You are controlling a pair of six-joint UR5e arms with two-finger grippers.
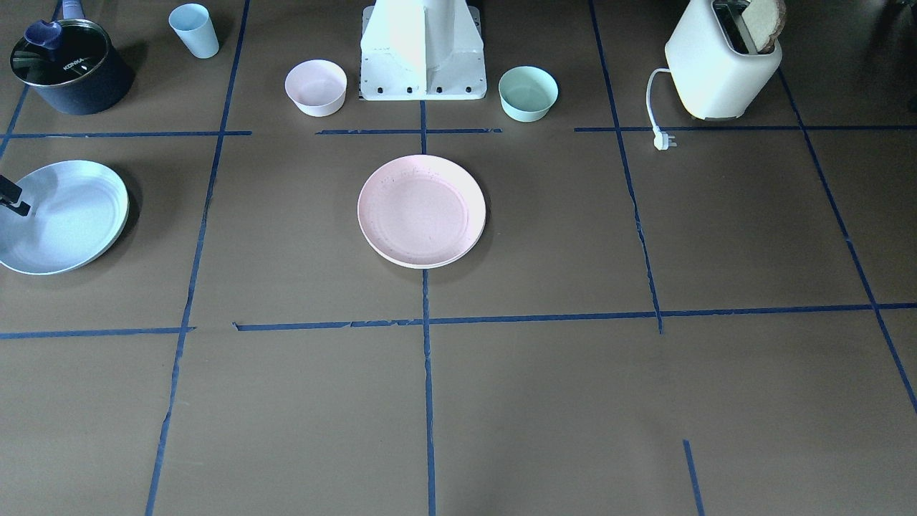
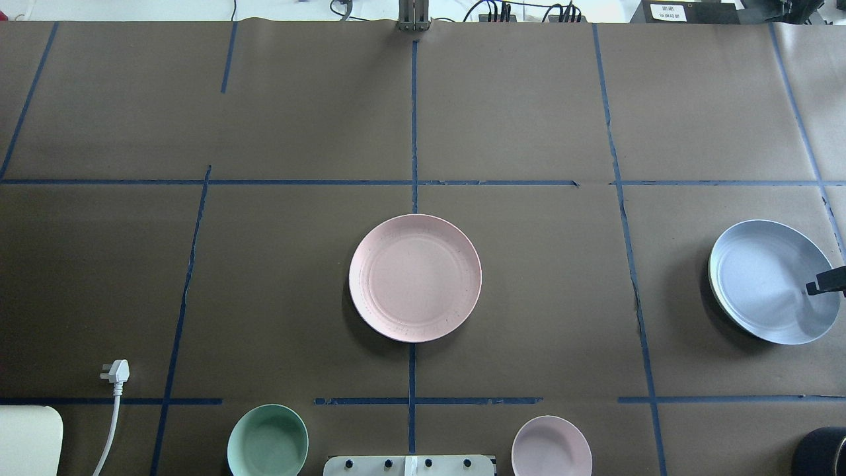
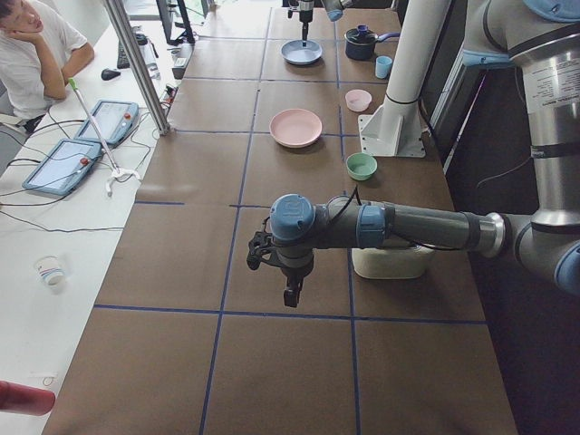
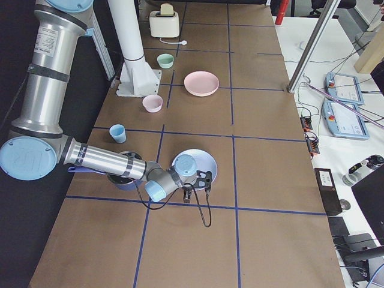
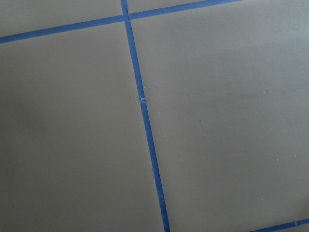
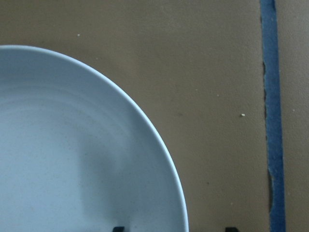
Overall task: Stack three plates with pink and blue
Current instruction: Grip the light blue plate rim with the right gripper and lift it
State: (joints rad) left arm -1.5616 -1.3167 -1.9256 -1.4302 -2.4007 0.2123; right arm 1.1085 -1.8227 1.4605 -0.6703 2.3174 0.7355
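The pale pink plate (image 1: 421, 211) (image 2: 415, 277) lies flat at the table's middle. The pale blue plate (image 1: 61, 215) (image 2: 770, 281) sits at the robot's right end. My right gripper (image 6: 175, 228) (image 2: 825, 284) is open, with one fingertip (image 6: 118, 228) over the blue plate (image 6: 72, 159) and the other outside its rim. My left gripper (image 3: 290, 292) hangs over bare table at the far left end. It shows only in the side view, and it is open.
A small pink bowl (image 1: 316, 87) and a mint-green bowl (image 1: 528, 93) flank the robot base (image 1: 423, 50). A light blue cup (image 1: 194, 30) and a dark pot (image 1: 68, 66) stand behind the blue plate. A toaster (image 1: 723, 61) with its plug (image 1: 663, 140) is on the left side.
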